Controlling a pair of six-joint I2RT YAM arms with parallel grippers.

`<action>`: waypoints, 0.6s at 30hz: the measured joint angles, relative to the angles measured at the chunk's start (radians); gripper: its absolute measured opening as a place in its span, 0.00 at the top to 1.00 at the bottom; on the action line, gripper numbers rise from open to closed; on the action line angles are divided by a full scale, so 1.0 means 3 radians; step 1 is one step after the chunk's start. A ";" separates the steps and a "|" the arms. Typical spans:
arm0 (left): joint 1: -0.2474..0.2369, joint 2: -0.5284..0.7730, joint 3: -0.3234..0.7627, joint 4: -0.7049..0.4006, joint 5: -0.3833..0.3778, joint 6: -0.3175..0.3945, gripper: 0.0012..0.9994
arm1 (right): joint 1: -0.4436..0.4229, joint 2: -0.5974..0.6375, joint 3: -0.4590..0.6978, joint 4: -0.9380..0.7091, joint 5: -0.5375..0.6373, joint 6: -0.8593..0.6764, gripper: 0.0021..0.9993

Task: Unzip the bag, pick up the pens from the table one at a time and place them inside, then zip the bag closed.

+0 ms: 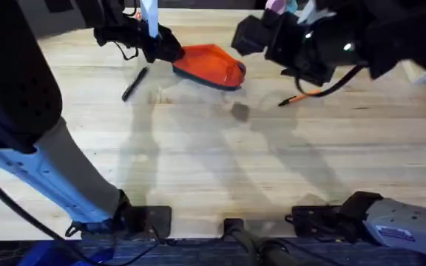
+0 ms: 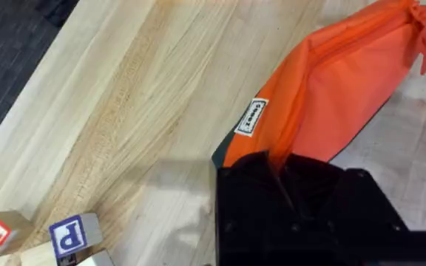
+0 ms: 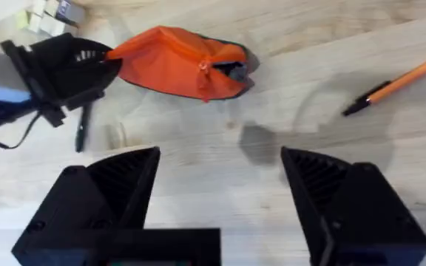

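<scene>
My overhead camera sits above the arm bases, looking down and forward across the table (image 1: 220,170); both arms rise close under it, large and dark at the upper corners. From there the bag (image 1: 209,66) lies far off, near the table's back edge.

My left wrist camera is very near, looking steeply down along the left gripper (image 2: 287,181) onto the bag (image 2: 331,89) and bare planks (image 2: 124,111).

My right wrist camera rides higher, facing down and across the table (image 3: 220,170) past the right gripper (image 3: 220,185).

All three share the bag (image 3: 176,63). The overhead and right wrist views also share the orange pen (image 1: 302,96) (image 3: 398,81) and the black pen (image 1: 134,83) (image 3: 81,129).
</scene>
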 joint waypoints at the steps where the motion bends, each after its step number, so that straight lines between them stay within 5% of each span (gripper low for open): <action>1: 0.0000 0.0000 0.0000 -0.0001 0.0001 -0.0001 0.96 | 0.0083 0.0000 0.0000 0.0007 0.0077 0.0071 0.00; 7: 0.0000 0.0000 0.0000 0.0000 0.0001 -0.0001 0.96 | 0.0428 0.0034 -0.0003 0.0042 0.0369 0.0298 0.00; 18: 0.0000 0.0001 0.0000 -0.0001 0.0001 -0.0001 0.96 | 0.0505 0.0229 -0.0004 0.0242 0.0353 0.0381 0.00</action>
